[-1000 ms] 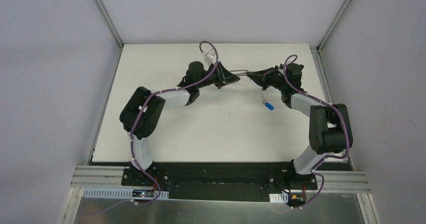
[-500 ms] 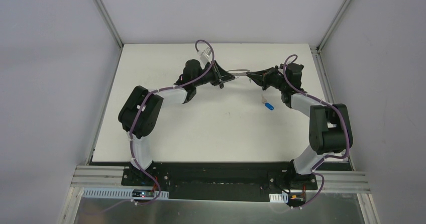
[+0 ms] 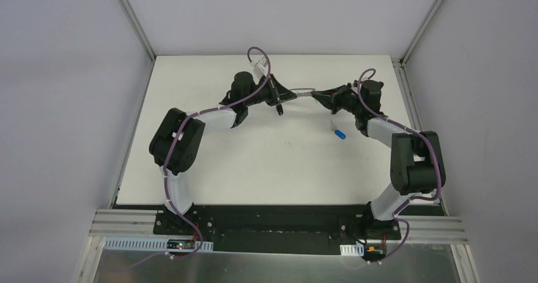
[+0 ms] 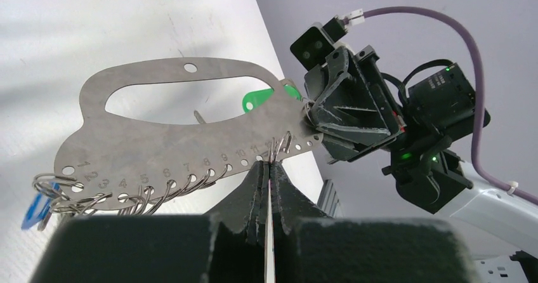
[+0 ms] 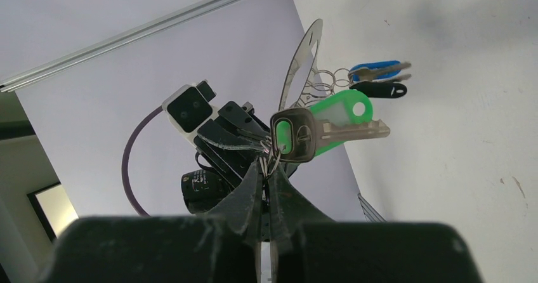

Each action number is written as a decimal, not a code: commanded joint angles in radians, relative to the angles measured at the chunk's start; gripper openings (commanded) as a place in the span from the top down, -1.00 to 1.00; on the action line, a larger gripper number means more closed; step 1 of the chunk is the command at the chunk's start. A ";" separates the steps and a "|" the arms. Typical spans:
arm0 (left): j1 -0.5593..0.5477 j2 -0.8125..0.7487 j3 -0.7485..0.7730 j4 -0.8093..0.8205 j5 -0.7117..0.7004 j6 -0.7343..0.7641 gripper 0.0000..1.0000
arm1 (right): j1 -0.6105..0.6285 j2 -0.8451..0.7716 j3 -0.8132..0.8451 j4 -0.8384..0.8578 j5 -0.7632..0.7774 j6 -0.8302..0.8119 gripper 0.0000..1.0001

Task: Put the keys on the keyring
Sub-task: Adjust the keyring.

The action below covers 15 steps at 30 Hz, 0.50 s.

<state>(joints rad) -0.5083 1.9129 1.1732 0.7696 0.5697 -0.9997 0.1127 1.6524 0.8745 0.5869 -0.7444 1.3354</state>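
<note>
Top view: keyring [image 3: 304,91] between left claw [image 3: 287,96] and right claw [image 3: 319,95]; left wrist: left claw pressed together, pinching a keyring link at its tips; right wrist: right claw pinching keyring rings, green key [image 5: 337,115] just above.

The keyring [image 4: 158,137] is held above the far part of the table [image 3: 209,169], between the two arms. It is met by the left fingers [image 4: 250,191] at a small ring on its ringed edge and by the right fingers [image 5: 250,188] at its right end. A row of small rings [image 4: 127,197] is strung along that edge. The first key [image 5: 330,125] is hung just beside the right fingers, behind the keyring in the left wrist view. The second key [image 3: 340,132] is laid on the table, nearer than the right fingers.
</note>
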 commanded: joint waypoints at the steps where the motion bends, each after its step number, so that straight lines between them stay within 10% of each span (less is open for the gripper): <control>1: 0.008 -0.051 0.051 -0.061 0.050 0.074 1.00 | -0.001 -0.005 0.001 0.027 -0.014 -0.042 1.00; 15: 0.013 -0.155 0.239 -0.760 0.070 0.599 1.00 | -0.011 -0.054 0.038 -0.057 -0.039 -0.213 0.84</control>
<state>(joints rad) -0.5098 1.8397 1.3350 0.2325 0.6243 -0.6079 0.1158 1.6520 0.8700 0.5503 -0.7856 1.2186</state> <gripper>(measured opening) 0.007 0.037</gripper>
